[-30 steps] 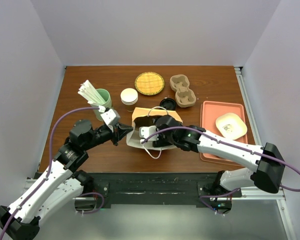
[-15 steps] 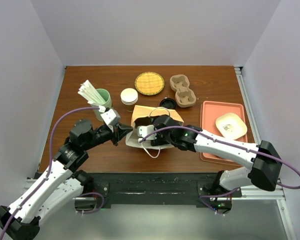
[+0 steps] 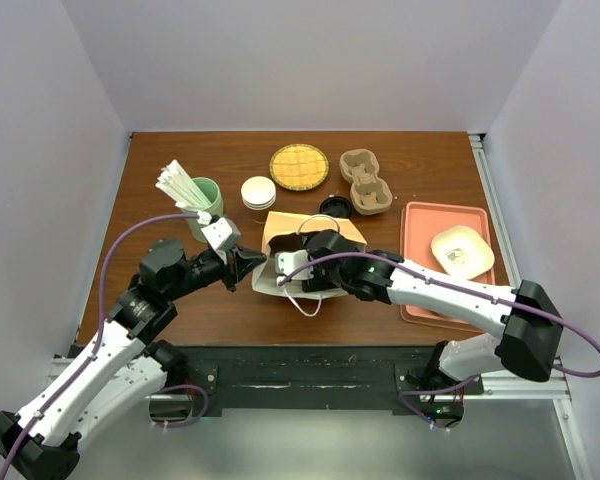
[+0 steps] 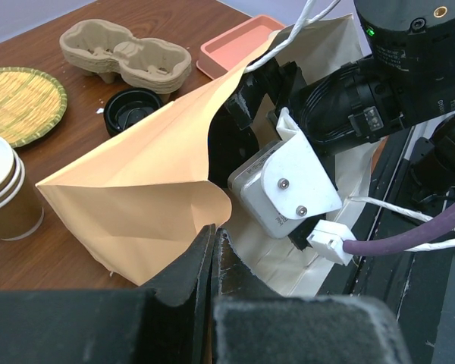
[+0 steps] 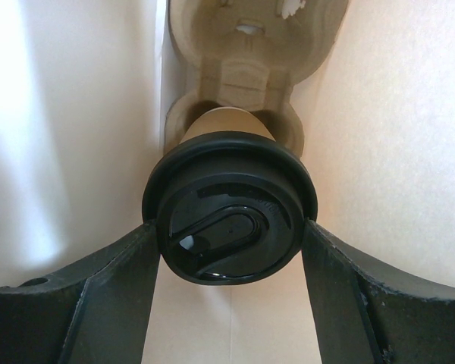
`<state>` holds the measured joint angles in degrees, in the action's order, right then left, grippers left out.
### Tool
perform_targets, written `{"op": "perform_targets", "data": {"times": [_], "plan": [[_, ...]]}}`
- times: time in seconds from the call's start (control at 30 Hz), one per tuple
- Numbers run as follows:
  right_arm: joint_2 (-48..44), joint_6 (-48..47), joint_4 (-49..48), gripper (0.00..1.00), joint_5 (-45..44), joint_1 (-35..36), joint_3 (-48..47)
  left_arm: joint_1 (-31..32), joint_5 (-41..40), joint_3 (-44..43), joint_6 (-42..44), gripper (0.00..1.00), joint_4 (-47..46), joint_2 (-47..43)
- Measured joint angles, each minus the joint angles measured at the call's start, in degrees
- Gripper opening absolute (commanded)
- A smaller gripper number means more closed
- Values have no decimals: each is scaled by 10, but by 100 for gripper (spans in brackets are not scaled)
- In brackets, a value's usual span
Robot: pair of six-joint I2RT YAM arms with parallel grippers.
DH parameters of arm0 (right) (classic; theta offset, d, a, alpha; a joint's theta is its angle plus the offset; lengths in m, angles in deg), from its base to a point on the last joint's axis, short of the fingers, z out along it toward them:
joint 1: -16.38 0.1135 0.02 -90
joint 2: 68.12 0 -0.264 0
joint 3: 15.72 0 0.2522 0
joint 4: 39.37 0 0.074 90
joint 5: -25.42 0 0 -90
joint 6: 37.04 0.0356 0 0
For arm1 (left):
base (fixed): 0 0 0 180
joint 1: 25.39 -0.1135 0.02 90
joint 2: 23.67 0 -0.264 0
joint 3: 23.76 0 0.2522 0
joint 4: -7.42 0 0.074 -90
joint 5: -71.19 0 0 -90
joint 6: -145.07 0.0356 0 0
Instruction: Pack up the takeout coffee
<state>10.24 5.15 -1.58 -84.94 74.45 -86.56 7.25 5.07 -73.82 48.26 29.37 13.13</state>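
Inside paper bag (image 4: 129, 174): right gripper (image 5: 229, 224) fingers (image 5: 114, 296) clamped on lid of takeout coffee (image 5: 227, 246), one each side. Cup base sits in pulp carrier (image 5: 246, 53) just beyond fingertips. At bag mouth: left gripper (image 4: 214, 246) fingers pressed together, pinching bag rim.

You've got a woven plate (image 3: 299, 166) and a cardboard cup carrier (image 3: 366, 181) toward the far edge of the worktop (image 3: 430, 160), with a loose black lid (image 3: 335, 207) just in front. Green cup (image 3: 206, 205) of white sticks (image 3: 178, 186) at the left, stacked paper cups (image 3: 258, 193) beside it. Pink tray (image 3: 420, 215) holding a white dish (image 3: 462, 251), right edge.
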Motion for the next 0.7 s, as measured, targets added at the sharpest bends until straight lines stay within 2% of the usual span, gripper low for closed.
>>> {"op": "perform_targets", "data": {"times": [0.43,0.7], "plan": [[1,2,16,30,-12,-1,0,0,7,0,-1,0,0,1],[1,2,-14,29,-9,-2,16,0,11,0,-1,0,0,1]]}}
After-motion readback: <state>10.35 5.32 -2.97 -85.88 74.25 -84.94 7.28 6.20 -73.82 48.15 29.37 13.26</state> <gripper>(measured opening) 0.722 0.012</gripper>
